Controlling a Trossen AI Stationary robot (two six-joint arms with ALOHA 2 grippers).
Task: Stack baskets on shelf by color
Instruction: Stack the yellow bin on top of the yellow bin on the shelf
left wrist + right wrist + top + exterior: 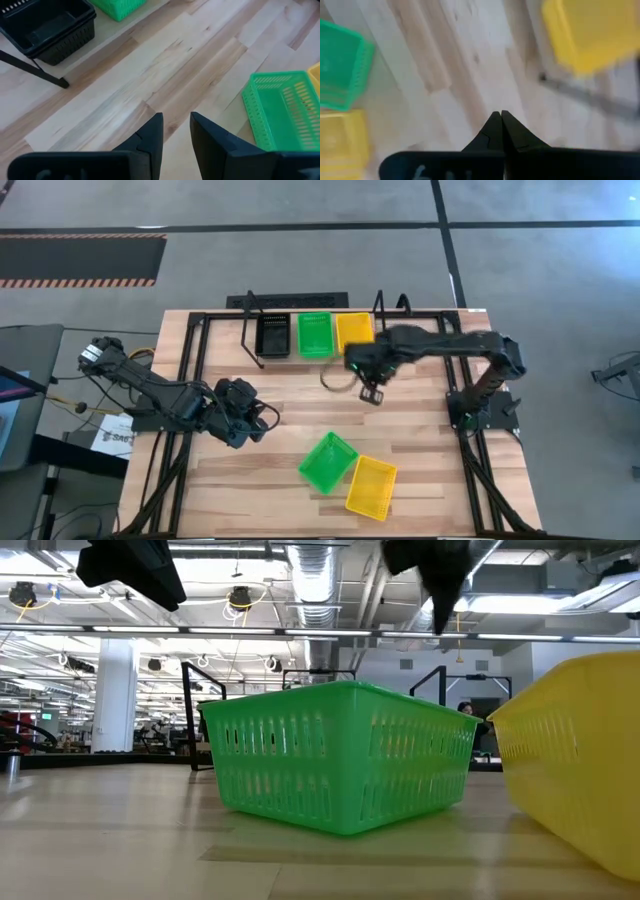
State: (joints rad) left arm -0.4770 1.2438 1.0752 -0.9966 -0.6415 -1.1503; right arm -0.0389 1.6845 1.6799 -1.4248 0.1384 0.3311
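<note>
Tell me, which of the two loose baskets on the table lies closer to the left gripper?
The green basket. It lies on the open table between the left gripper and the yellow basket, which touches its far side.

Two baskets (348, 470) lie before the shelf (315, 335).

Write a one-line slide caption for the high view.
Black, green and yellow baskets on the shelf; two loose baskets wait below.

Yellow basket (585, 760) cut off rightward
</note>
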